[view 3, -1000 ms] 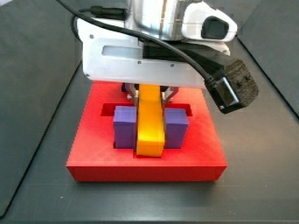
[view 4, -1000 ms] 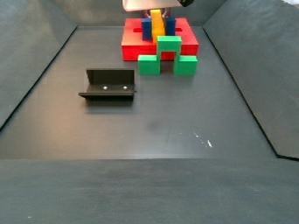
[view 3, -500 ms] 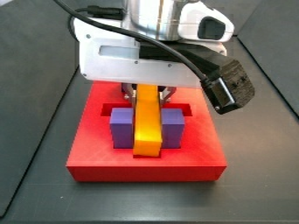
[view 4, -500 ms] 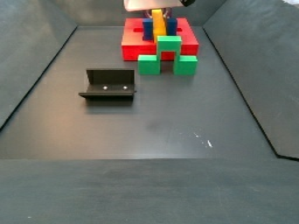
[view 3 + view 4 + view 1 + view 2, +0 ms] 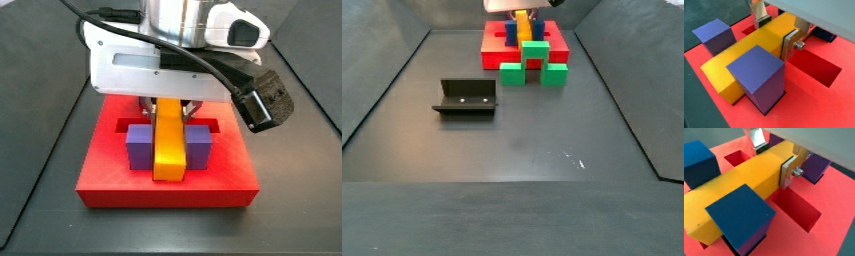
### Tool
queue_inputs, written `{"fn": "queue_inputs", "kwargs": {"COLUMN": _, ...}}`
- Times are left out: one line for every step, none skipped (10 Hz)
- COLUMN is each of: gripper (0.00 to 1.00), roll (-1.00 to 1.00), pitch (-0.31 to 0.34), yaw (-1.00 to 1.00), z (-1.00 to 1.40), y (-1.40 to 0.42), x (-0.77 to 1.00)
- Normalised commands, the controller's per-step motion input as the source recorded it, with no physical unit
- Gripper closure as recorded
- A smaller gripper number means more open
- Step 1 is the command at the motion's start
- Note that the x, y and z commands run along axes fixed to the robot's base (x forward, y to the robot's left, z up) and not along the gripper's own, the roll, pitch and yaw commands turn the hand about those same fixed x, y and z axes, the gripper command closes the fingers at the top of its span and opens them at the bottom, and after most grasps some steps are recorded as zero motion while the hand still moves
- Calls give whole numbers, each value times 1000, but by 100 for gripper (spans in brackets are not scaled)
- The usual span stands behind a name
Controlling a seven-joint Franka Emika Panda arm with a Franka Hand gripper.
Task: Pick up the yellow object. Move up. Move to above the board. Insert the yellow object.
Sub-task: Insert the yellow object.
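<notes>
The yellow object (image 5: pixel 170 145) is a long yellow-orange bar lying along the middle of the red board (image 5: pixel 120 185), between two purple posts (image 5: pixel 139 145) (image 5: pixel 201 143). My gripper (image 5: pixel 171 103) stands over the board's middle, with the bar's middle between its fingers. In both wrist views the gripper (image 5: pixel 775 34) (image 5: pixel 773 159) has a dark pad against each long side of the bar (image 5: pixel 744 60) (image 5: pixel 737 183), so it is shut on it. Open recessed slots show in the board (image 5: pixel 811 110) (image 5: pixel 831 203) beside the bar. In a side view the bar (image 5: pixel 523 28) shows under the gripper (image 5: pixel 520 8).
A green arch stands at the board's (image 5: pixel 493 45) near edge. The fixture (image 5: pixel 465 97) stands on the dark floor to the left. Dark walls enclose the floor.
</notes>
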Motion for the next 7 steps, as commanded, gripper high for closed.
{"fn": "queue_inputs", "kwargs": {"gripper": 100, "roll": 60, "pitch": 0, "yaw": 49, "z": -357, "y": -46, "x": 51}}
{"fn": "queue_inputs", "kwargs": {"gripper": 100, "roll": 56, "pitch": 0, "yaw": 11, "z": -340, "y": 0, "x": 120}}
{"fn": "queue_inputs", "kwargs": {"gripper": 100, "roll": 61, "pitch": 0, "yaw": 11, "z": -349, "y": 0, "x": 129}}
{"fn": "queue_inputs", "kwargs": {"gripper": 100, "roll": 94, "pitch": 0, "yaw": 34, "z": -400, "y": 0, "x": 223}}
{"fn": "queue_inputs", "kwargs": {"gripper": 100, "roll": 129, "pitch": 0, "yaw": 57, "z": -429, "y": 0, "x": 257}}
{"fn": "queue_inputs", "kwargs": {"gripper": 100, "roll": 134, "pitch": 0, "yaw": 74, "z": -397, "y": 0, "x": 197}}
{"fn": "queue_inputs", "kwargs": {"gripper": 100, "roll": 146, "pitch": 0, "yaw": 89, "z": -357, "y": 0, "x": 174}}
